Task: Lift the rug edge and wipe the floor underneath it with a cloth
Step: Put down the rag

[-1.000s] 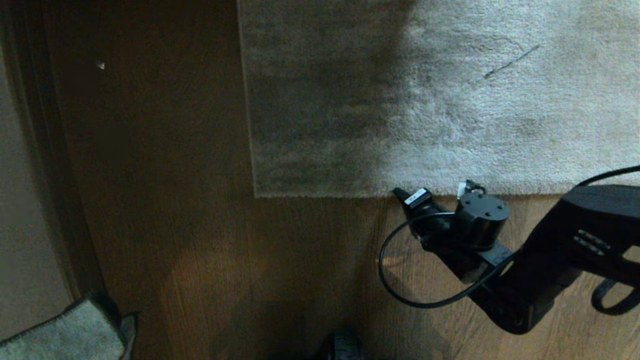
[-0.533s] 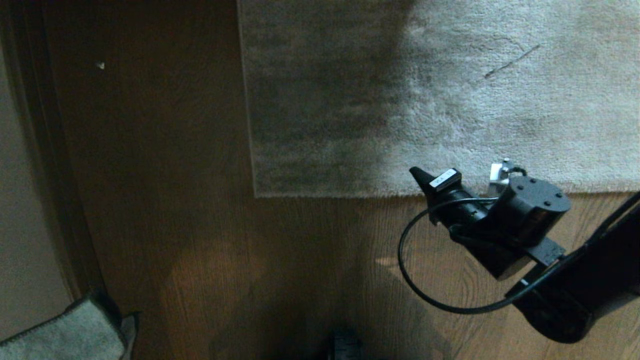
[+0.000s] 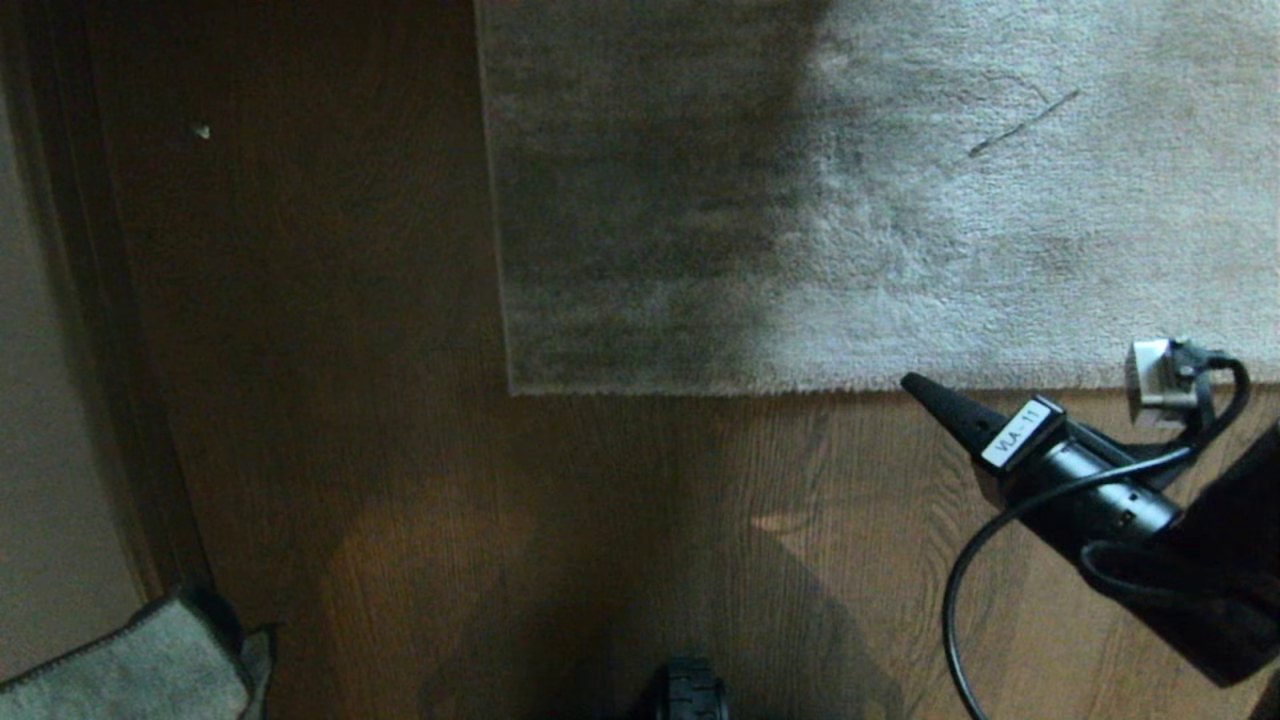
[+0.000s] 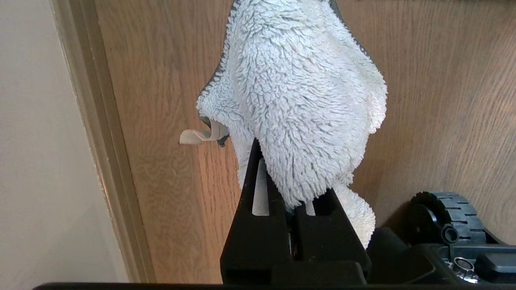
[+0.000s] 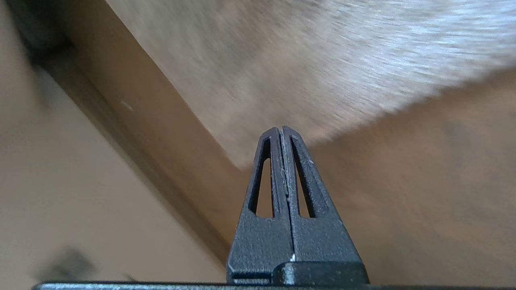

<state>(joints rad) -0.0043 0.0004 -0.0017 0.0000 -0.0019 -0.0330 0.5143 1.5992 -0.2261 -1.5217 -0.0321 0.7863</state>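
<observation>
Backing Away From the Rug

Looking from my head, my right gripper (image 3: 925, 392) has slid from the rug edge (image 3: 800, 385) toward four o'clock, pinched shut, holding nothing. The rug lies flat, so lifting isn't done.

My left gripper (image 4: 288, 197) is squeezed tight on the fluffy cloth (image 4: 298, 100), above the floor (image 4: 443, 100).

My right wrist sees the rug's corner at twelve o'clock.

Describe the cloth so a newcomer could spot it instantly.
Start at the big grey-beige rug on the brown wood floor. The cloth hangs away from it, pinched in the left gripper near the baseboard. It is fluffy pale terry, unlike the flat rug.
</observation>
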